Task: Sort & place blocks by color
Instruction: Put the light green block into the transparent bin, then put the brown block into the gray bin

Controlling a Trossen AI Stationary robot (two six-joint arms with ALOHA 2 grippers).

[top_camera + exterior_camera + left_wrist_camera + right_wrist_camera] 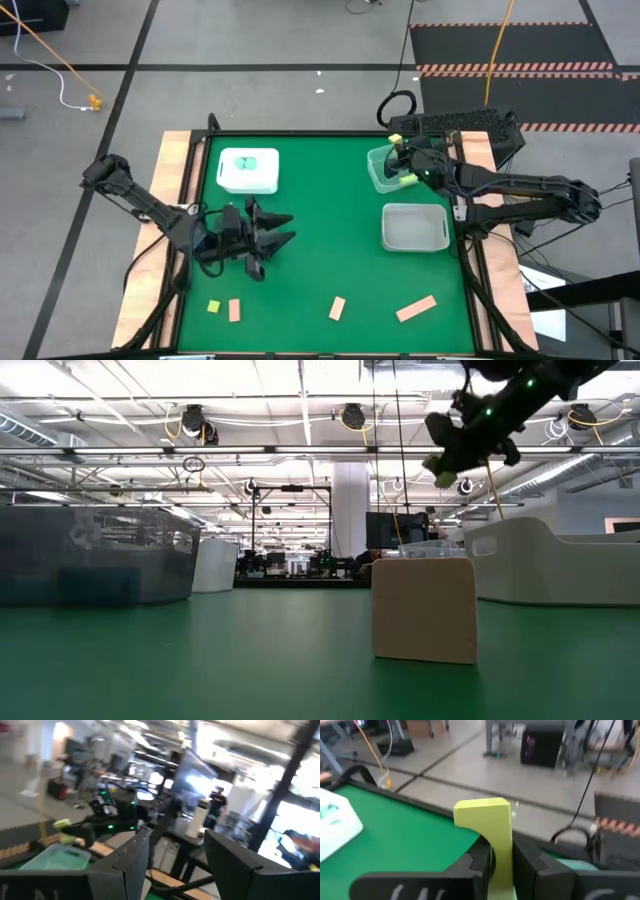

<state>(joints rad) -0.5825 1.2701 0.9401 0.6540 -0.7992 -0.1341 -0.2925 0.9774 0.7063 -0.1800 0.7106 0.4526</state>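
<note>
Yellow-green block (490,827) pinched in right gripper (501,862) jaws, over the clear tray (385,172).
Left gripper (272,231) jaws spread above the counter (330,250).

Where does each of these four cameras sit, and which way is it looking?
High: overhead, straight down on the green table and both arms.
Low: table height, level past a tan block; right end effector above.
Left wrist: along the open left end effector into the room.
Right wrist: right end effector gripping a yellow-green block.
Shared: that block shows from overhead.
</note>
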